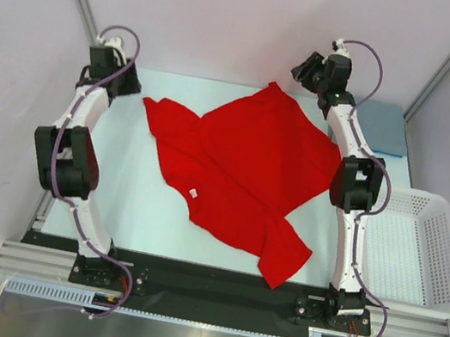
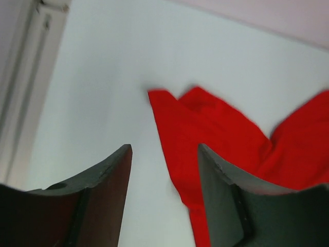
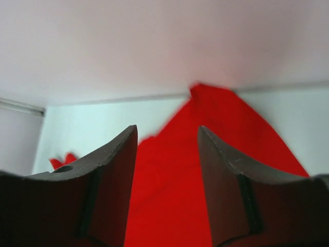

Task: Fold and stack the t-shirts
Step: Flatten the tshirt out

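My left end effector and right end effector both hang open, holding nothing. The red t-shirt lies skewed and rumpled below and between them. The blue t-shirt sits just beside my right one. Pinching bunched layers would likely fold it crooked, and a careless right sweep could disturb the blue one.

The red t-shirt was soft, matt cloth, rumpled into shallow folds, with a small white label at the neck. The slate-blue t-shirt was matt cloth too, lying smooth. The tabletop was a pale, smooth, matt sheet. The basket was white plastic mesh with a slight sheen. The fingers of the left pincer and the right pincer looked like dark, smooth, dull plastic. The rail at the near edge was silvery metal.
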Motion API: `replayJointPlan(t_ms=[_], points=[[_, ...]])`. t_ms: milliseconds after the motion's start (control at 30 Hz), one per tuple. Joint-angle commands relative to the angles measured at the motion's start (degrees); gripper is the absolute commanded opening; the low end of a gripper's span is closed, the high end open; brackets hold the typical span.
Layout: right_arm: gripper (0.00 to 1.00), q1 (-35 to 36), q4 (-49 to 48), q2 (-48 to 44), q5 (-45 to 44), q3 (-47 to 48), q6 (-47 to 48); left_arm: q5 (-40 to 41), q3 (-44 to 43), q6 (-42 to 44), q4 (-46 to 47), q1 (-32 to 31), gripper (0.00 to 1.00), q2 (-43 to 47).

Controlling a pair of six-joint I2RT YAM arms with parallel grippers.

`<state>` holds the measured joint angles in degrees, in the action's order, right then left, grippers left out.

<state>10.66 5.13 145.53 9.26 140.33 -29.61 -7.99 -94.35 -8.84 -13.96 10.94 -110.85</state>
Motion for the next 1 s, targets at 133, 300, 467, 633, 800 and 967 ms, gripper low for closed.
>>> replayJointPlan(t_ms=[133, 300, 467, 633, 800, 967], points=[[0.6, 0.1, 22.6, -24.6, -0.1, -22.5, 9.5, 3.6, 18.6, -4.1, -7.7, -18.4, 0.53, 19.5], [0.64, 2.4, 30.0, -38.1, -3.4, -38.1, 13.9, 9.5, 30.4, -15.7, -9.2, -36.1, 0.46, 25.2], [0.64, 3.4, 31.8, -46.5, -1.0, -50.4, 13.5, 13.1, 32.1, -24.3, -12.1, -44.3, 0.46, 21.0], [0.62, 5.7, 31.9, -53.8, -0.3, -61.2, 14.2, 12.6, 36.1, -27.5, -10.3, -44.3, 0.44, 18.7], [0.62, 6.7, 31.4, -57.7, 0.1, -66.3, 14.0, 10.1, 42.0, -33.1, -9.3, -41.7, 0.43, 18.8], [0.63, 6.8, 31.2, -58.5, -0.7, -67.8, 14.3, 6.9, 49.2, -37.6, -9.0, -36.1, 0.43, 19.4]])
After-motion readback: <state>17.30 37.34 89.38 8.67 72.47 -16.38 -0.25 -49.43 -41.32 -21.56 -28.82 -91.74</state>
